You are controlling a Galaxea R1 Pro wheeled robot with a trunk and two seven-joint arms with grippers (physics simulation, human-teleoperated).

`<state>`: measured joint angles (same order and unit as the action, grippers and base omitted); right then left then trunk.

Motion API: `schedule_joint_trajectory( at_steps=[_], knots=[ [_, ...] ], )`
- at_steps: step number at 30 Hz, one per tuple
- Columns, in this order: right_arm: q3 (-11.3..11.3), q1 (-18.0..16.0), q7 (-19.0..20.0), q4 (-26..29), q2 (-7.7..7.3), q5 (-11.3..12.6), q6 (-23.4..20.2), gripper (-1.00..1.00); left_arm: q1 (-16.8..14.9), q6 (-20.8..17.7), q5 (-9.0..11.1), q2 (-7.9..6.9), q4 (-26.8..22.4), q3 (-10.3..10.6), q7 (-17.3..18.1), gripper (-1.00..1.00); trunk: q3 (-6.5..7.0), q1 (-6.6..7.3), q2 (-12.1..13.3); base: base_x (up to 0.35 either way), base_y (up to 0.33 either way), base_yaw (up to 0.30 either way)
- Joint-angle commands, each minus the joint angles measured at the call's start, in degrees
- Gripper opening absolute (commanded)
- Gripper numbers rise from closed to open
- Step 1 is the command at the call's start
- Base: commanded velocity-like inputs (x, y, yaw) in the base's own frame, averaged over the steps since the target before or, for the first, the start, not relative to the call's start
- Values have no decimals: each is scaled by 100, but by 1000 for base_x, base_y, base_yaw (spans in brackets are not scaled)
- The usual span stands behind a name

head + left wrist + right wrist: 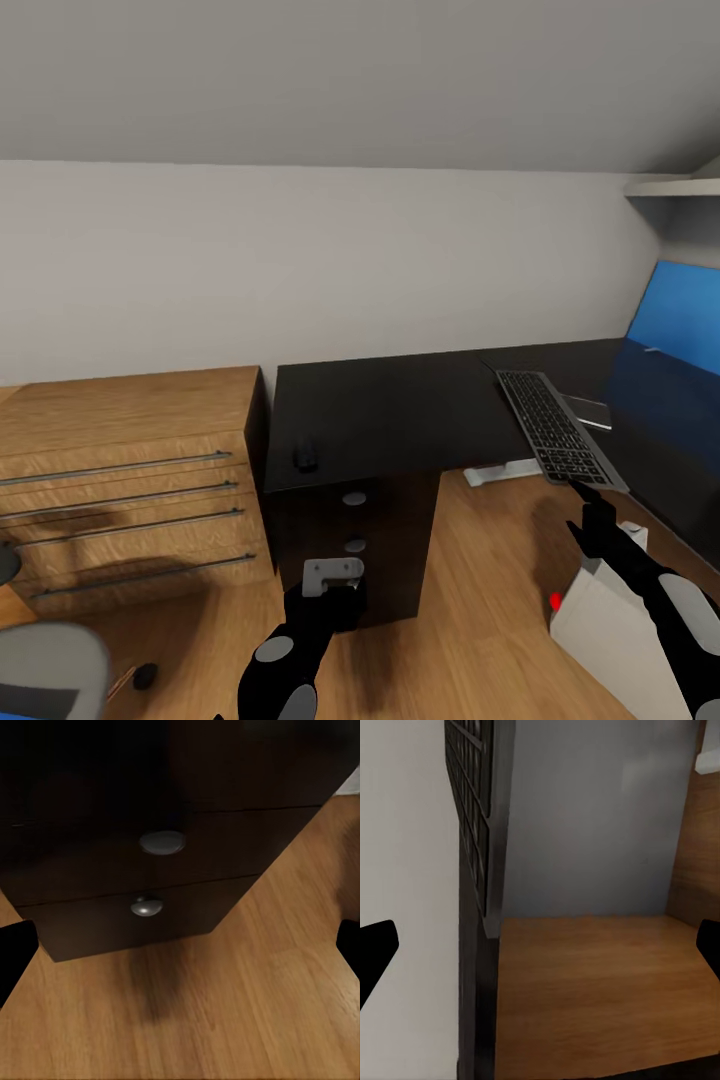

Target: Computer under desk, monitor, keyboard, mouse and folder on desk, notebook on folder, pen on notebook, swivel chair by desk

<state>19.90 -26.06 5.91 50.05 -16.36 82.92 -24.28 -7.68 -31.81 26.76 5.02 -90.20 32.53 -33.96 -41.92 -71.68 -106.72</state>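
The keyboard (560,428) lies on the black desk (400,410), angled, with its near end jutting past the front edge. The right tool (588,497) sits just below that overhanging end, close to it; whether it touches is hard to tell. In the right wrist view the keyboard (476,817) runs edge-on along the desk's edge and the two fingertips (376,952) stand wide apart at the sides of the frame with nothing between them, so this tool is open and empty.

The left tool (333,577) hangs low in front of the drawer unit (352,540), also spread wide and holding nothing; its wrist view looks at the round knobs (162,842) and the wood floor (225,1020).

The mouse (305,455) rests near the desk's left front corner, well apart from the keyboard. A blue-lit screen (680,320) stands at the far right, and the chair (45,660) shows at the lower left.

The step in hand looks like the keyboard: it needs seating fully on the desk beside the screen. The next move likely calls for the right tool to close on the overhanging end or push it inward, gently, since a slip could tip it off the edge.
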Motion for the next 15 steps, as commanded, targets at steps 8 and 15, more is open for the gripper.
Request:
schedule_joint_trajectory(
  at_steps=[8,15],
  knots=[
    [14,-4,22,-3,1,14,-30,100,-6,-9,58,-1,1,8,-58,100,-6,-1,-2,73,-17,0],
    [14,-4,31,-9,3,14,-26,100,-6,-6,58,-1,2,10,-58,100,-6,-1,-2,64,-2,0]
  ],
)
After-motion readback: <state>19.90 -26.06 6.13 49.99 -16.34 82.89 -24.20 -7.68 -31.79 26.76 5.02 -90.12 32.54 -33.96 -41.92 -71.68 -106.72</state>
